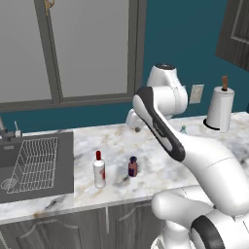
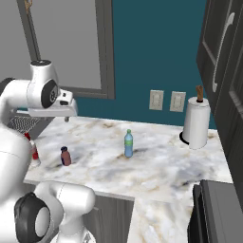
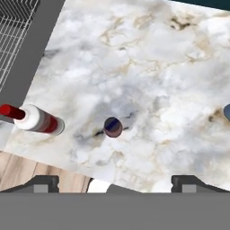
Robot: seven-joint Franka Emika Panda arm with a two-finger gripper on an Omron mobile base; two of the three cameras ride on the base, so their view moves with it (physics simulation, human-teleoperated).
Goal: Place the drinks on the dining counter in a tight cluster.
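Hand view looks straight down on the veined marble worktop [image 3: 148,85]: the short maroon bottle [image 3: 112,127] sits near centre seen cap-on, the tall white bottle with red cap [image 3: 33,119] stands to its left near the sink edge, and a sliver of blue bottle body clips the right border. Gripper [image 3: 115,182] fingertips sit far apart at the bottom — jaws wide open, nothing between them, well above the bottles.

Left base view gives what the hand view can't: both bottles upright near the front edge, white bottle [image 1: 99,169] just left of the maroon one [image 1: 132,166], apart, not touching. Sink with wire rack [image 1: 34,163] is at left. The pale blue-green bottle [image 1: 183,129] is mostly hidden behind the arm here. Paper towel roll [image 1: 219,107] stands at the back right.

Right base view clears that up — blue-green bottle [image 2: 128,143] stands upright mid-counter, well apart from the maroon one [image 2: 65,155]. The white bottle [image 2: 33,151] is half hidden by the arm at left. Two wall outlets [image 2: 166,100] sit beside the towel roll [image 2: 196,122].
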